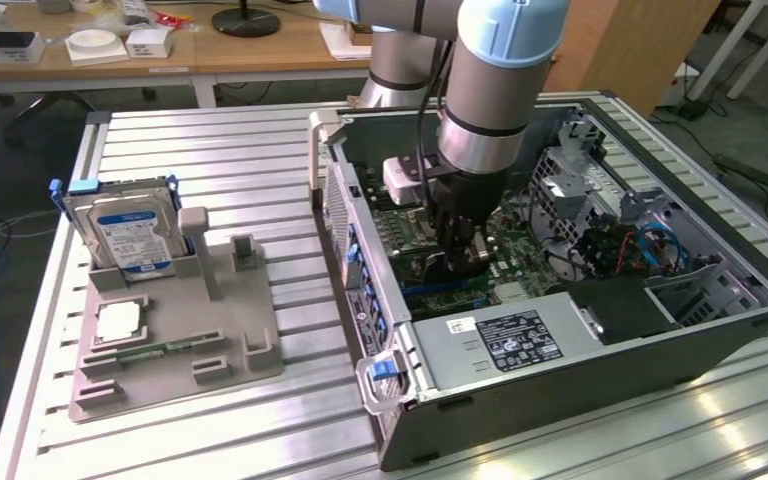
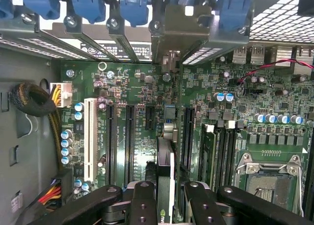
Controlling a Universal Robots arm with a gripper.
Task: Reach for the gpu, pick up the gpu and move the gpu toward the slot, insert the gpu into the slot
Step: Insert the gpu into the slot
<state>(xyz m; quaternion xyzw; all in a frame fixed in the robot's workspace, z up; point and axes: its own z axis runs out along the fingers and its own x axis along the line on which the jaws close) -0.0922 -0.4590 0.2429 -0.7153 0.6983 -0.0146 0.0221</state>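
While the grey and light-blue robot arm (image 1: 491,90) reached down into the open black computer case (image 1: 558,330), its black gripper (image 2: 166,198) stood low over the green motherboard (image 2: 147,112). In the wrist view the fingers (image 2: 142,203) were closed from both sides on the gpu (image 2: 166,176), a thin green circuit card seen edge-on, with a dark cooler part and a silver metal bracket at its far end. The card stood upright between the fingers, over the motherboard, and ran toward the back wall of the case. It lay in line with the long black expansion slots (image 2: 130,141), which were just beside it on one side, while another black slot (image 2: 188,137) lay on the other side. Whether the card edge already touched a slot, I could not tell.

In the exterior view the case lay on its side on the ribbed aluminium tabletop (image 1: 224,150). On the exterior view's left, a grey plastic holder tray (image 1: 177,345) carried a silver hard drive with a blue label (image 1: 131,240), standing upright, and a small green memory stick (image 1: 157,350) standing on its long edge.
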